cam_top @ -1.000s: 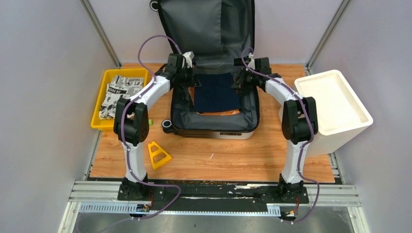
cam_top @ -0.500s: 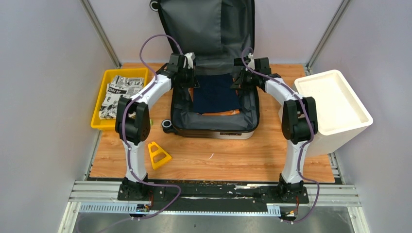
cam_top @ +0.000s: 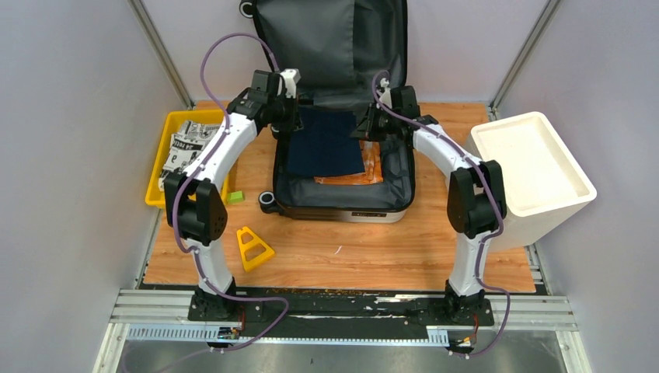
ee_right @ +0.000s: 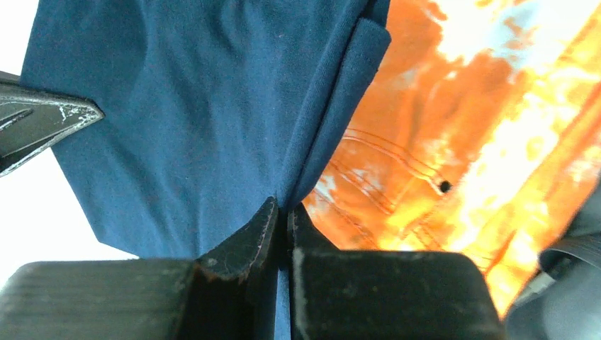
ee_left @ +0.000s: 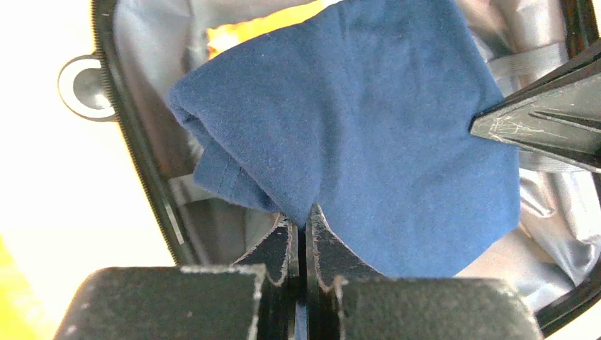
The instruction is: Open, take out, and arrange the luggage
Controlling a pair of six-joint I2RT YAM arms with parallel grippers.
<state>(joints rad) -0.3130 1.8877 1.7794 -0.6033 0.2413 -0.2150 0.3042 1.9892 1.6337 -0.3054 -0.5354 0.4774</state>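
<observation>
Over the open luggage (cam_top: 342,198), the left gripper (ee_left: 303,212) and right gripper (ee_right: 282,205) each pinch tight on a folded navy cloth (cam_top: 326,144) above an orange garment (cam_top: 371,167). The luggage lies mid-table, its lid upright behind.

Three views, one cloth

The top camera is looking down from behind the bases over the worktop (cam_top: 350,249). Wrist cameras are peering close past the left claw (ee_left: 301,219) and right claw (ee_right: 282,212), all sharing the blue cloth (cam_top: 326,144)
</observation>
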